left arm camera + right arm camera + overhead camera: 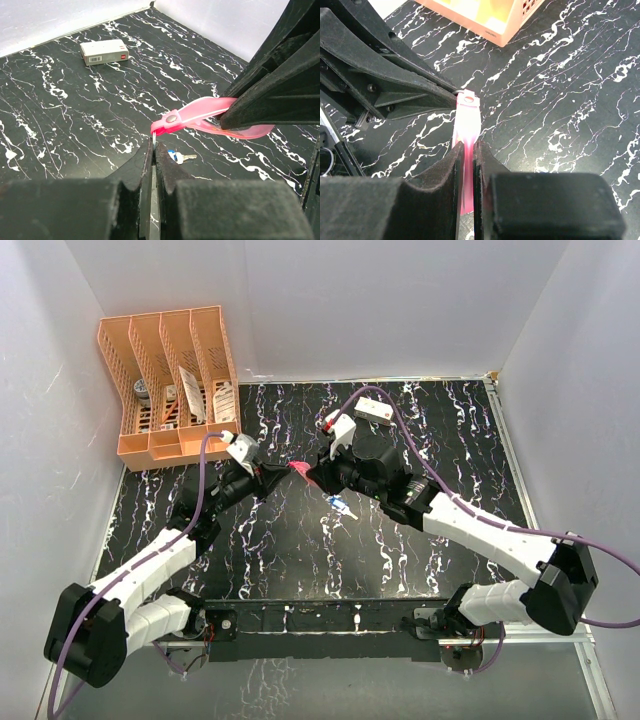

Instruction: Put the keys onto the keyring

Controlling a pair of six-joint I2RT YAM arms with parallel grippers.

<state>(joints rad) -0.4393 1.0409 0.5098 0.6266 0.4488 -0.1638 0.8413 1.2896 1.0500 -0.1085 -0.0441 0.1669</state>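
A pink strap (298, 468) with a metal rivet hangs in the air between my two grippers above the black marbled table. A thin metal keyring (154, 136) sticks out of its riveted end. My left gripper (154, 145) is shut on that ring. My right gripper (468, 145) is shut on the strap's (467, 120) looped end, and its fingers (270, 100) loom at the right of the left wrist view. One key (340, 506) with a blue head and silvery blade lies flat on the table below the strap, also in the left wrist view (175, 156). No other key shows.
A white rectangular box (372, 410) lies at the back of the table, behind the right arm. An orange slotted rack (170, 380) holding small items stands in the back left corner. White walls close in the table on three sides.
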